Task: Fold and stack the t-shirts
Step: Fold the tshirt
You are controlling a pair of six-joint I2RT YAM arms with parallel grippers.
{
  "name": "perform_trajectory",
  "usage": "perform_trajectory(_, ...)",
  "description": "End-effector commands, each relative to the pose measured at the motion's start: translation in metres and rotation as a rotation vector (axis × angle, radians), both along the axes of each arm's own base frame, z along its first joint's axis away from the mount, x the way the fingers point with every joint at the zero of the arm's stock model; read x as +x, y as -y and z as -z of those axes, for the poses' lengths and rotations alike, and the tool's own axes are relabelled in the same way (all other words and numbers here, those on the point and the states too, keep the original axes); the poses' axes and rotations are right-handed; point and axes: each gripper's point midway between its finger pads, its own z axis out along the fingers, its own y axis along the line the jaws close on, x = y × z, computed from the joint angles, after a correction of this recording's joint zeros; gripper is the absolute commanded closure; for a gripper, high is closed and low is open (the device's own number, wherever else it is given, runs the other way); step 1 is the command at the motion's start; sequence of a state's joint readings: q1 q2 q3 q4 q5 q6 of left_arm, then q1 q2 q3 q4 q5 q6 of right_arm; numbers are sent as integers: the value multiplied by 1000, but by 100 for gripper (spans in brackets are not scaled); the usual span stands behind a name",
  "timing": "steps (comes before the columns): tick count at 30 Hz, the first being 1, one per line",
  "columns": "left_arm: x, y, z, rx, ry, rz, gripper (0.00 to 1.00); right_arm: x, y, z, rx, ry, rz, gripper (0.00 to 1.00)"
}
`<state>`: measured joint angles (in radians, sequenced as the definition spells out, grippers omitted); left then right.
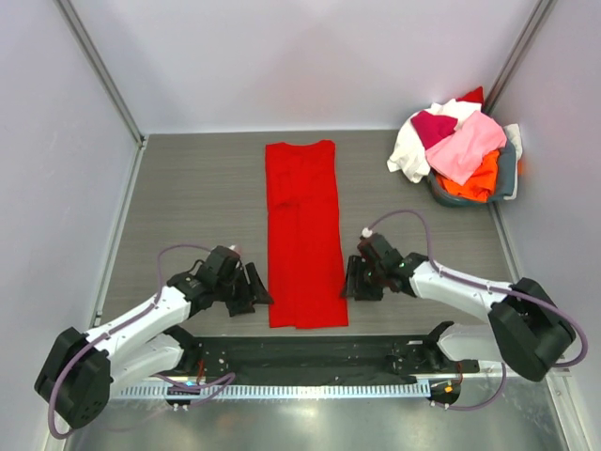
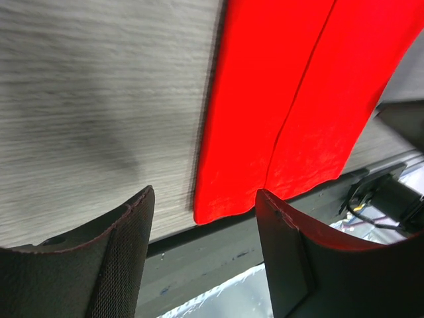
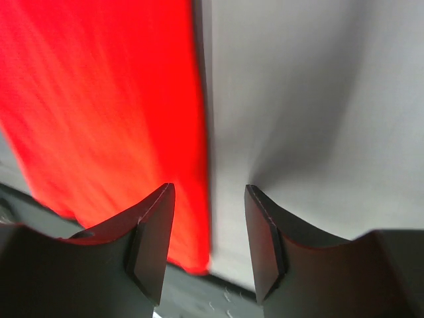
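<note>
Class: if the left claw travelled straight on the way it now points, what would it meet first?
Probably the near left corner of the red t-shirt, flat on the table; depth is unclear, so the left claw might touch table first.

The left end effector has its two dark fingers spread wide, gripping nothing. Beyond them a red shirt lies flat on the grey tabletop, a fold line running down its length. Cables show at lower right.
</note>
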<state>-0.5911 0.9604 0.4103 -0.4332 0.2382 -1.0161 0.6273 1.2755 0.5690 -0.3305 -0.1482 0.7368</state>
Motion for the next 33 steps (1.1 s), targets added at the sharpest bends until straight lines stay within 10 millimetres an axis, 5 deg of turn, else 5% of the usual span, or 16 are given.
perform_trajectory(1, -2, 8, 3, -6, 4, 5, 37, -33, 3, 6, -71, -19, 34, 48)
perform_trajectory(16, -24, 28, 27, 16, -44, 38, 48, -75, -9, 13, -119, -3, -44, 60)
perform_trajectory(22, -28, 25, 35, 32, -65, 35, 68, -78, -10, 10, -98, 8, -48, 81)
perform_trajectory(25, -29, 23, 35, 33, -62, 28, 85, -77, -10, 8, -83, 17, -38, 91)
perform_trajectory(26, -28, 24, 35, 32, -60, 24, 100, -78, -8, 8, -86, 14, -31, 93)
perform_trajectory(33, -36, 11, 46, 57, -85, -11, 100, -83, 4, 8, -66, 16, 19, 97)
